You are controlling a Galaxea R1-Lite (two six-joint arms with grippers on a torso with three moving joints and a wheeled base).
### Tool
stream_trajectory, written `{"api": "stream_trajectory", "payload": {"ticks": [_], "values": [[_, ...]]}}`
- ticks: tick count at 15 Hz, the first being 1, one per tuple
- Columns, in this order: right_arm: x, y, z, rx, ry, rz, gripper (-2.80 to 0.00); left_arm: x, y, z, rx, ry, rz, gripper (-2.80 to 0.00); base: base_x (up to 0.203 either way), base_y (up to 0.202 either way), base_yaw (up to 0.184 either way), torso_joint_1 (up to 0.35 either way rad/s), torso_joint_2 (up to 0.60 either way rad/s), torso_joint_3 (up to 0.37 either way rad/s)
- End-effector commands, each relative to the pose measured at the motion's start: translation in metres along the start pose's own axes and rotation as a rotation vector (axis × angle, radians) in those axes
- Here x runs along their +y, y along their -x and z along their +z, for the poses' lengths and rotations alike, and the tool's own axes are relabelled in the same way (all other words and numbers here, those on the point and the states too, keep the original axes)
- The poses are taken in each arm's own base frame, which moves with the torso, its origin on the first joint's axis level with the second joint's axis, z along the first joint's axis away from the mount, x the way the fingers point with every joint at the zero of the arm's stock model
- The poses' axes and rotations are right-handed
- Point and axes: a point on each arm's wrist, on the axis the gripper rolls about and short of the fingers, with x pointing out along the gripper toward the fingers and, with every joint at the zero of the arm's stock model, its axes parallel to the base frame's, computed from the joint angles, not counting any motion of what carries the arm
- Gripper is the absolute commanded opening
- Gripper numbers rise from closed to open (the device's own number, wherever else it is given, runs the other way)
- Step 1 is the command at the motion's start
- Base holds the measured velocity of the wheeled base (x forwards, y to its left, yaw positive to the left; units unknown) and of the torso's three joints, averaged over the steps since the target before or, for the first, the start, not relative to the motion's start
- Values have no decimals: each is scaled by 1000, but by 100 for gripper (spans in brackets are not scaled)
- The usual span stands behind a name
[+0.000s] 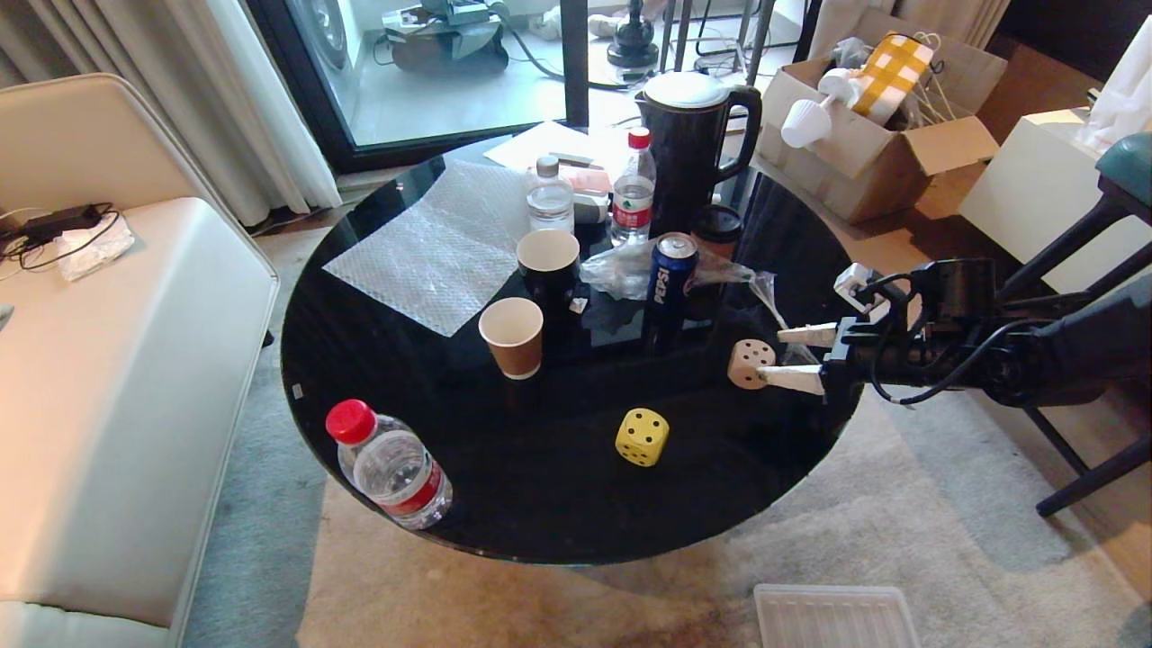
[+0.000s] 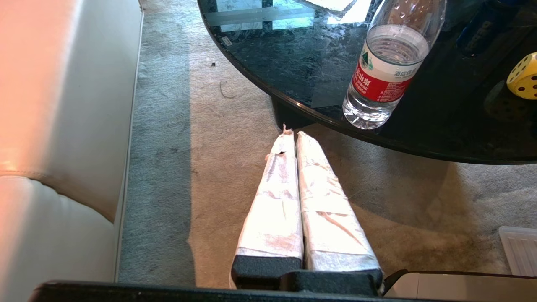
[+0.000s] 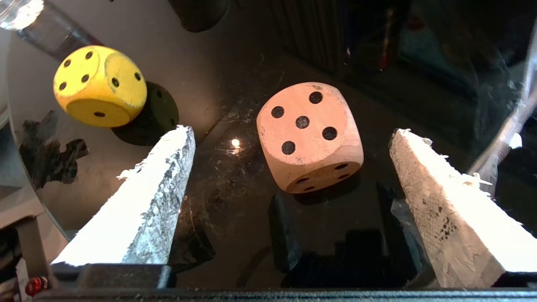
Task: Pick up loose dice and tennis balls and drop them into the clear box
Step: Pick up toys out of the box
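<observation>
The tan die (image 1: 749, 363) sits on the black round table (image 1: 378, 360) at the right of the head frame, near the rim, its five-dot face up in the right wrist view (image 3: 308, 134). The right gripper (image 1: 781, 357) reaches in at a downward slant from the right edge with its jaws spread wide — one taped finger on each side of the die, neither touching it in the wrist view, where the die rests clear between the fingers (image 3: 138, 205). Lower and left of it, near the frame's centre, lies the yellow die (image 1: 642, 437), well apart from the gripper. The glossy tabletop mirrors both dice and carries clutter further up: a Pepsi can (image 1: 670, 277), crumpled plastic wrap (image 1: 630, 270), a paper cup (image 1: 512, 336), a black cup (image 1: 548, 265), two upright water bottles (image 1: 634, 189), a black jug (image 1: 691, 153) and a sheet of bubble wrap (image 1: 441, 247). A third bottle (image 1: 389, 463) stands at the lower left rim. Below the table is grey and beige carpet (image 1: 270, 522), with a ribbed translucent lid (image 1: 832, 616) at the bottom edge. A cream sofa (image 1: 108, 360) fills the left side; an open cardboard box (image 1: 864, 144) stands at the upper right, glass doors at the top. The left gripper (image 2: 292, 136) hangs over the carpet beside the table's edge, its jaws pressed together on nothing.
</observation>
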Motion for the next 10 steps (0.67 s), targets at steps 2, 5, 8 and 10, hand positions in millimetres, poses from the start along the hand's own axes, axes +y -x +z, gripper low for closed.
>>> {"api": "stream_trajectory", "payload": {"ticks": [2, 5, 8, 10], "values": [[-7, -7, -9, -13, 14, 38, 0, 0, 0, 0, 0, 0, 1, -280, 0, 0, 0, 0, 0, 0], [-15, -12, -13, -26, 51, 52, 0, 0, 0, 0, 0, 0, 1, -280, 0, 0, 0, 0, 0, 0], [-21, -19, -22, -30, 58, 75, 0, 0, 0, 0, 0, 0, 1, -280, 0, 0, 0, 0, 0, 0], [-24, -23, -25, -34, 63, 83, 0, 0, 0, 0, 0, 0, 1, -280, 0, 0, 0, 0, 0, 0]]}}
